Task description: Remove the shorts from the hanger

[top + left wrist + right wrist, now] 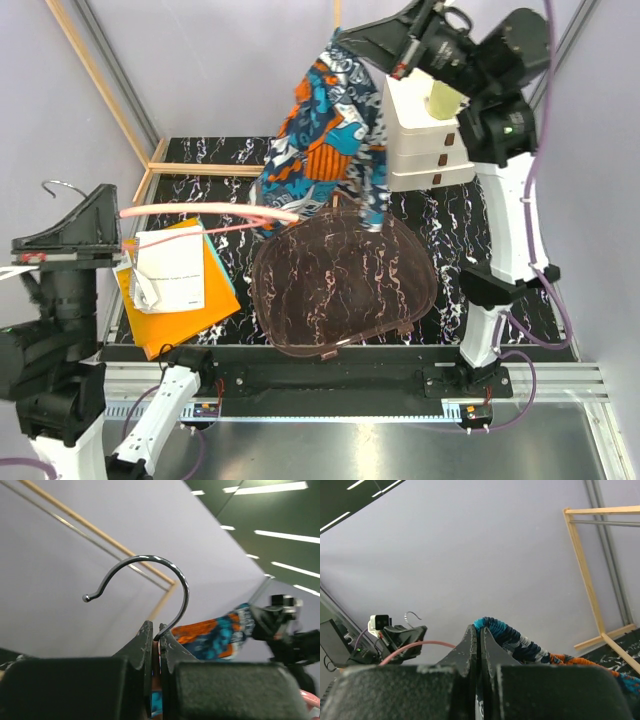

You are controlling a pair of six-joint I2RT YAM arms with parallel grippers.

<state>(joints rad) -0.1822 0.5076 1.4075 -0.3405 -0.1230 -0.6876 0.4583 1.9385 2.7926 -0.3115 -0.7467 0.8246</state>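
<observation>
Mid-removal, left end effector (156, 630) pinches thin salmon-pink hanger (200, 210); right end effector (479, 631) pinches blue-orange printed fabric shorts (330, 130); next, pull apart.

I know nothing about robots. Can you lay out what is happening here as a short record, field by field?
left gripper: shut on the hanger, at the base of its metal hook
right gripper: shut on the shorts, raised high
hanger: held out roughly level above the table
shorts: hang down from the right gripper; lower end meets the hanger's far end, whether freed is unclear
on the table: brown mesh piece, white drawers, orange folder with white paper on it
</observation>
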